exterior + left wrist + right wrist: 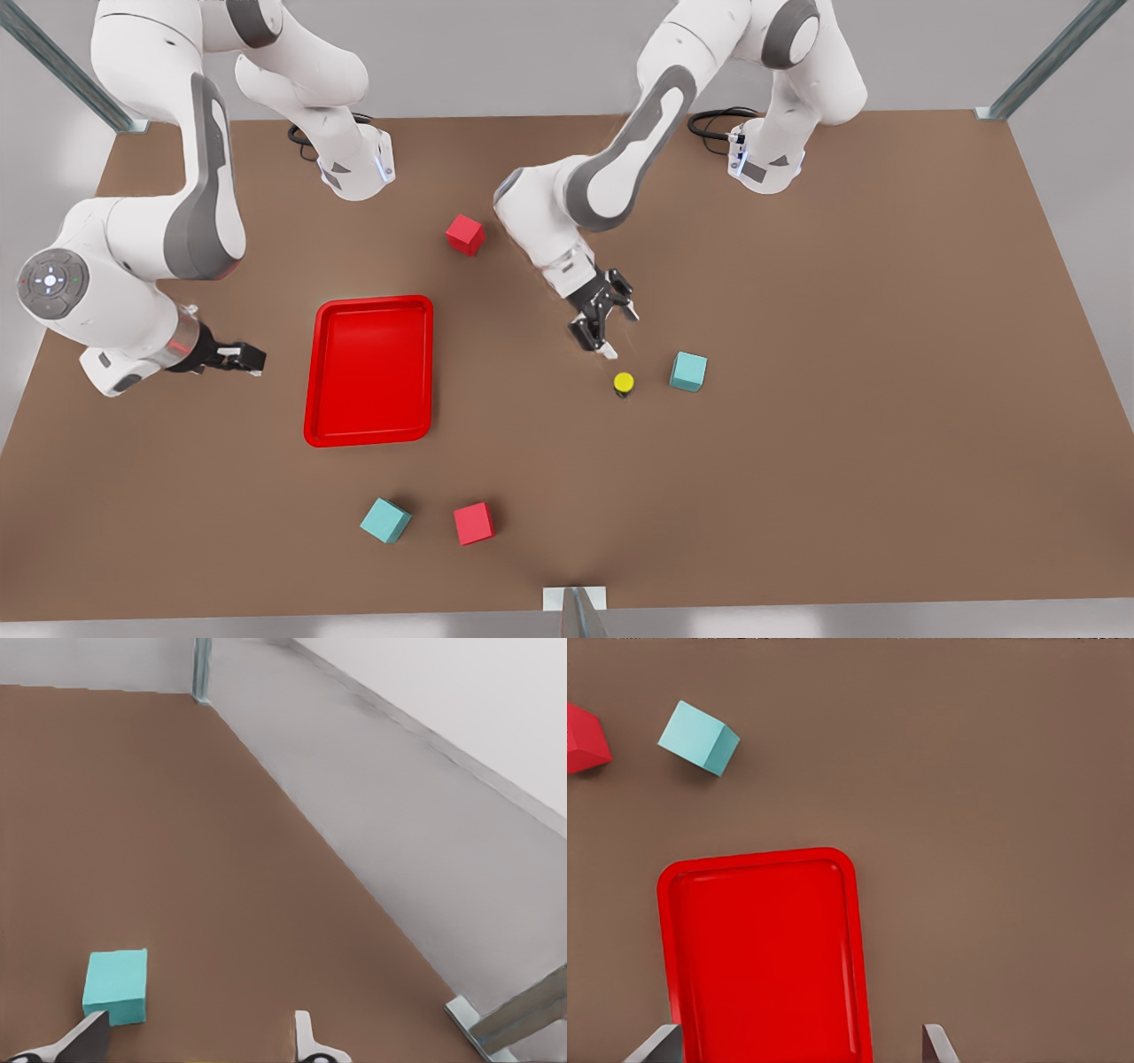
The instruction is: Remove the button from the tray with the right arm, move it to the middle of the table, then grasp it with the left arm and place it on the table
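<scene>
The button, yellow cap up, stands on the brown table right of centre, apart from any gripper. My left gripper hangs open just behind it and holds nothing; its fingertips show spread apart in the left wrist view. The red tray lies on the front view's left with nothing in it. My right gripper waits open beside the tray's left rim, and the right wrist view looks along the tray between its fingertips.
A teal cube sits just right of the button. A red cube lies behind the tray. Near the front edge are another teal cube and a red cube.
</scene>
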`<action>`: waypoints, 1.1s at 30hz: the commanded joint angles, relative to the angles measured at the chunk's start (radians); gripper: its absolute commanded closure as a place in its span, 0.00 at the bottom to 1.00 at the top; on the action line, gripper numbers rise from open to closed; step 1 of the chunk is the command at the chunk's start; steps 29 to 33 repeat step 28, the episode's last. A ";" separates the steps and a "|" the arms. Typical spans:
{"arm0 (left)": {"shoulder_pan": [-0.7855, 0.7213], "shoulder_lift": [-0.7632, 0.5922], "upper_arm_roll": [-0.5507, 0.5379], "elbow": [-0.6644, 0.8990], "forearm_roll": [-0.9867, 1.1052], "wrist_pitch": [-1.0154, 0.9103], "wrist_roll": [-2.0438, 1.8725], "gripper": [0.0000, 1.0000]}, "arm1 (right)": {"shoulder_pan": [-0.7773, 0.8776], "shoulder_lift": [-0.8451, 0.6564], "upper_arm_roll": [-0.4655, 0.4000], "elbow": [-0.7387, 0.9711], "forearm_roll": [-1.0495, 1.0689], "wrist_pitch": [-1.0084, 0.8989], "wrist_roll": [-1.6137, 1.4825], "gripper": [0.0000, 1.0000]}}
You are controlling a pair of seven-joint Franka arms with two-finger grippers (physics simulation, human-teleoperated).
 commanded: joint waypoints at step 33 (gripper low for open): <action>1.127 -0.749 -0.493 -0.476 -0.509 -0.212 2.250 0.00 | 0.020 0.042 0.003 0.021 0.012 0.019 -0.046 0.00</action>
